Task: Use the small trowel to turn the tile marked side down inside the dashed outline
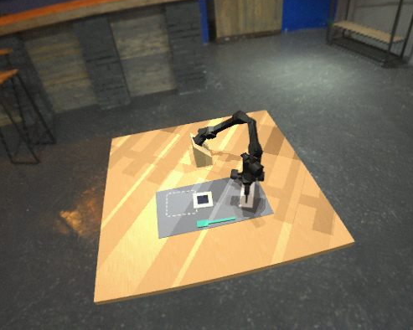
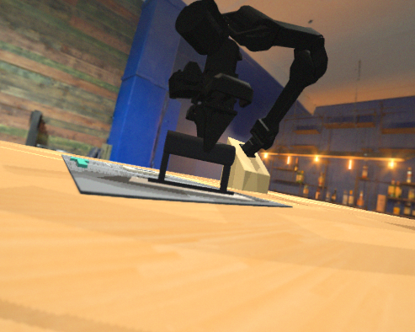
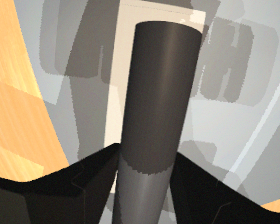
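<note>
A white tile [image 1: 208, 205] with a dark square facing up lies flat on the grey mat [image 1: 174, 229] [image 2: 99, 187], at the right side of the dashed outline [image 1: 167, 206]. A teal trowel-shaped tool [image 1: 203, 224] [image 2: 80, 162] lies flat near the mat's front edge. A black round handle [image 2: 183, 145] [image 3: 162, 75] stands on two posts over a pale flat plate [image 1: 249, 204] [image 3: 122, 60] at the mat's right end. My gripper [image 1: 246, 198] [image 2: 209, 147] [image 3: 145, 154] points down and is shut on this handle, one finger on each side. The plate's underside is hidden.
A beige angled block [image 1: 203, 159] [image 2: 255, 180] stands on the wooden table [image 1: 153, 270] [image 2: 196, 271] behind the mat, beside the arm's base. The arm reaches over from there to the mat's right end.
</note>
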`<state>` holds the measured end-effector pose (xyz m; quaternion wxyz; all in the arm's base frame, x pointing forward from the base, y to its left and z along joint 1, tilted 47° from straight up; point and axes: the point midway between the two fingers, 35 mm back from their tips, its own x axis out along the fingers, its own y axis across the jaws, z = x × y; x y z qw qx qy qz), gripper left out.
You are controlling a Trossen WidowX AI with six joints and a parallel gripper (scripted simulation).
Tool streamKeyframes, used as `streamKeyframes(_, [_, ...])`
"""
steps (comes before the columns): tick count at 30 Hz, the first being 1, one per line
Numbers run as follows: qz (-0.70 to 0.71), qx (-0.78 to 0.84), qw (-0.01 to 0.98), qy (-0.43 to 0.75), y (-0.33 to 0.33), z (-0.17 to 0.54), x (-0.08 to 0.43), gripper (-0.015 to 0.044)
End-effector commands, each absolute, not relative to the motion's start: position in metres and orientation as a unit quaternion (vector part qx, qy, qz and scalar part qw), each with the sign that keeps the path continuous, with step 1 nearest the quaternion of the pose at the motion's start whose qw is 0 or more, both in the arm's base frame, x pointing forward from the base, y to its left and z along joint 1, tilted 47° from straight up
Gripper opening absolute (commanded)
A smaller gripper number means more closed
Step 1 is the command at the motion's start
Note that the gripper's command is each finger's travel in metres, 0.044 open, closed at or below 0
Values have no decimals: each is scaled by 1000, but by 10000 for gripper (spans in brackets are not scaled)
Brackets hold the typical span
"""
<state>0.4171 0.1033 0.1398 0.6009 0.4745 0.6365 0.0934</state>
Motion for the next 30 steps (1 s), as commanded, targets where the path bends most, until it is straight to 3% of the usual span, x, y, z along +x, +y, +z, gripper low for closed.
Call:
streamKeyframes(1, [50, 514, 565, 643, 104, 139, 416, 130])
streamKeyframes(30, [-224, 704, 298, 605, 104, 139, 416, 130])
